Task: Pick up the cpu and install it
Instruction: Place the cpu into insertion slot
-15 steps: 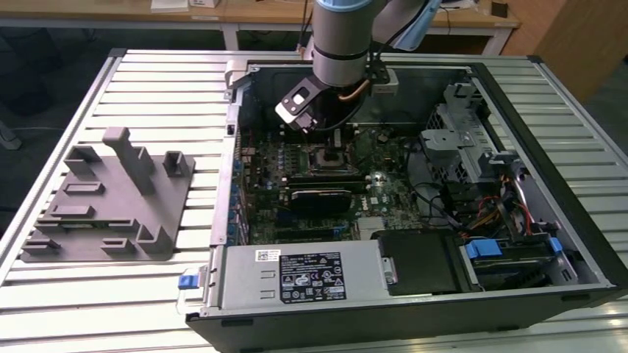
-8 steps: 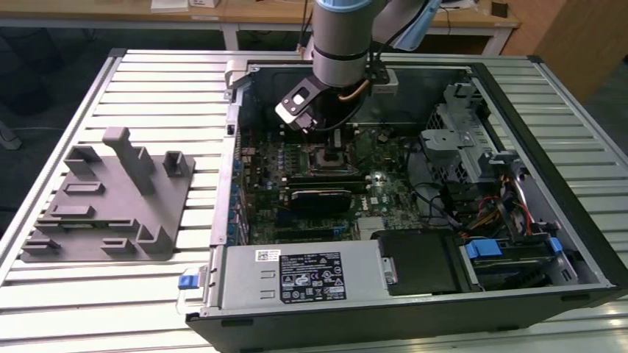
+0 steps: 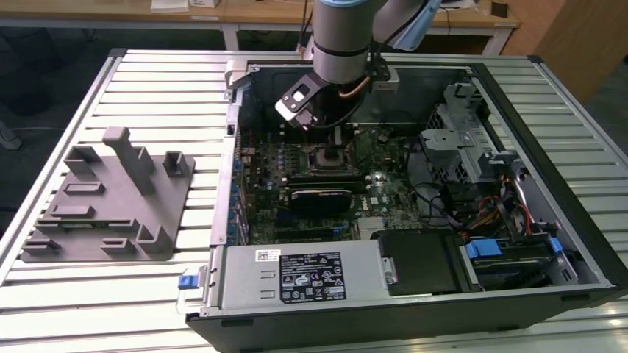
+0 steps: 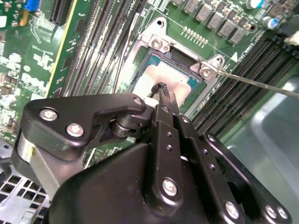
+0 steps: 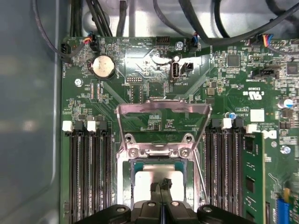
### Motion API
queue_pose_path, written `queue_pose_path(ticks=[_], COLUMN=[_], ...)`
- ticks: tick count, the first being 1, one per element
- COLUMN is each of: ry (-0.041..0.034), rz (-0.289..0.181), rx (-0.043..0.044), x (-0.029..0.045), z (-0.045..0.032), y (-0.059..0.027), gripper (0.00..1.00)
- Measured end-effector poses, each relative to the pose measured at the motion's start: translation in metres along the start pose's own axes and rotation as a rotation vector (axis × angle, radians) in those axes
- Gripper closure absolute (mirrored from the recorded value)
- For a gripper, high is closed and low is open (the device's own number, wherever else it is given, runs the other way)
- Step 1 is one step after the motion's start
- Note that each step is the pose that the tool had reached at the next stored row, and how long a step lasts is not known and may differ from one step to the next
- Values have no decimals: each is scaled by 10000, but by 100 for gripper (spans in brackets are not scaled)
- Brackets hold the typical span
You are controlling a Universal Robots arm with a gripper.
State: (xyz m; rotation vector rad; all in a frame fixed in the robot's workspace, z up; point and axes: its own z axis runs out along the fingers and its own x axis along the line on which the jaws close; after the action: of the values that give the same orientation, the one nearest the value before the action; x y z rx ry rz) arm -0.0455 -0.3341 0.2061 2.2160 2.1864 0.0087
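Gripper [image 5: 161, 183]: fingers pinched together, empty, tips over the socket [image 5: 125, 177].
Cpu [image 5: 145, 179]: lying inside the socket.
Left: load plate [image 5: 161, 108] raised off the socket.

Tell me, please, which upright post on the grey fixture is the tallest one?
The broad post near the middle of the far end of the grey fixture; it rises well above the shorter posts on either side of it.

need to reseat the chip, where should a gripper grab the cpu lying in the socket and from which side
Take the cpu by two opposite thin edges, coming straight down from above. It lies flat in the socket, pale top up, and the load plate is swung open, so above looks the only free way in.
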Motion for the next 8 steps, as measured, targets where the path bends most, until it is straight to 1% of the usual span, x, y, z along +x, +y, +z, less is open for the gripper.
queue_pose_path(ticks=[5, 8], ry=[-1, -1], rz=[-1, -1], rx=[-3, -13], x=[-2, -3], z=[-132, -228], y=[3, 6], gripper=[89, 89])
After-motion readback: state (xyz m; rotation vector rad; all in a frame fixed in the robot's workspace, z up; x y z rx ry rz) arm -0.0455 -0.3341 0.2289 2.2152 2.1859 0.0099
